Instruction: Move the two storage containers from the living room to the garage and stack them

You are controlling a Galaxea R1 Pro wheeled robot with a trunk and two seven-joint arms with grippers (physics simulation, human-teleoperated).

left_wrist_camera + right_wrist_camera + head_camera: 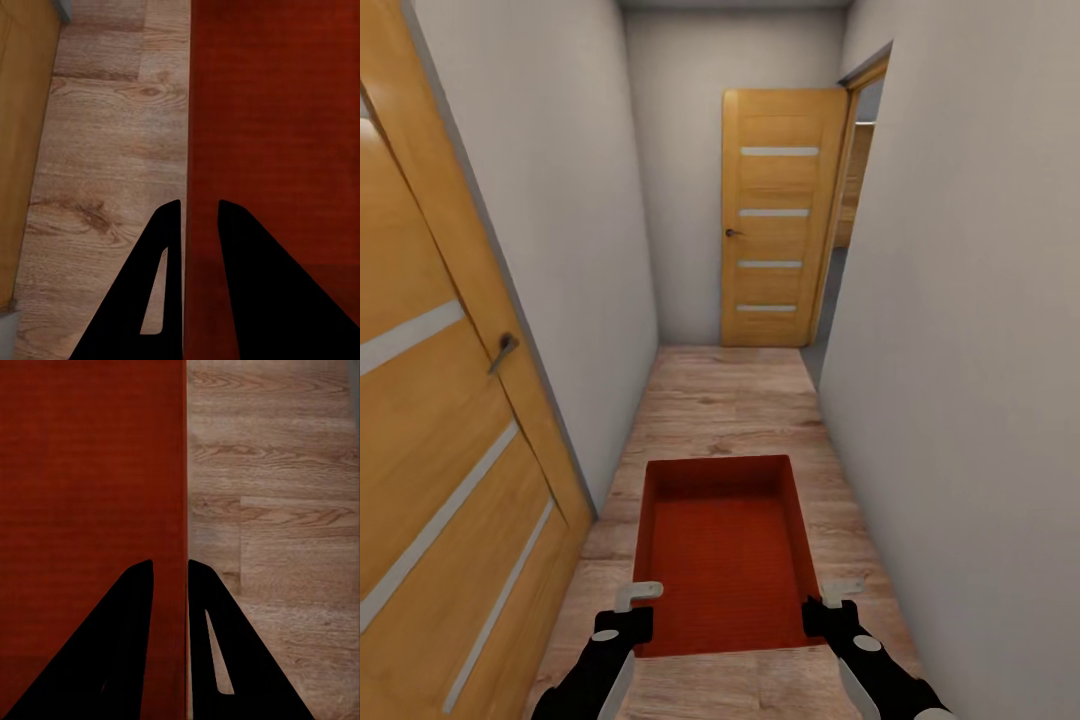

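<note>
A rust-red open-top storage container [725, 550] hangs level above the light wood-plank floor of a narrow hallway, held at its near end by both arms. My left gripper [628, 612] is shut on the bin's left wall; in the left wrist view its fingertips [199, 204] straddle that wall of the container [277, 112]. On the opposite side, my right gripper [828, 605] is shut on the right wall, its fingertips [171, 562] either side of the red rim [90, 472]. The second container is out of view. The garage is out of view.
White walls stand close on both sides. A closed wooden door [440, 400] is at the left. At the hallway's end is another wooden door [780, 215], with a doorway [857, 180] beside it at the right. Plank floor [720, 400] runs ahead.
</note>
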